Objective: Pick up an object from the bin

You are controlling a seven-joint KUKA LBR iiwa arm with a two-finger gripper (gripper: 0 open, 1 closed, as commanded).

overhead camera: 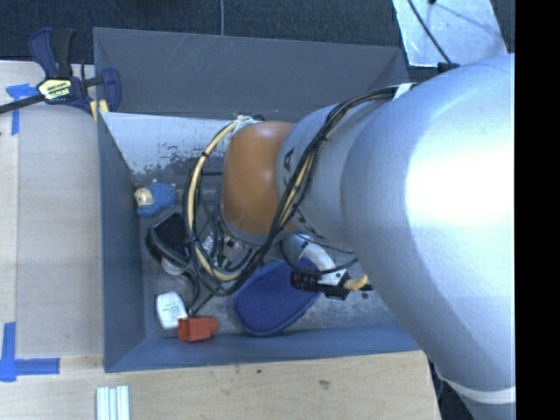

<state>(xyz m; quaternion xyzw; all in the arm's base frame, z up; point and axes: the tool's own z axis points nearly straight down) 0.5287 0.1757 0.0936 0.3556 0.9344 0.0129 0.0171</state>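
My gripper (224, 250) is low in the middle of the bin, under the arm's orange cover and ringed by cables. A black curved object (170, 235) lies just to its left, close beside it. A dark blue oval object (269, 299) lies right below it towards the front wall. A small blue item with a yellowish cap (152, 199) sits further up on the left. Whether anything is in the gripper's hold is hidden.
A white cylinder (169, 307) and a red block (198, 328) lie at the front left corner. A white and blue object (308, 254) and a black piece with a yellow tip (331, 282) sit partly under the arm, which covers the bin's right half.
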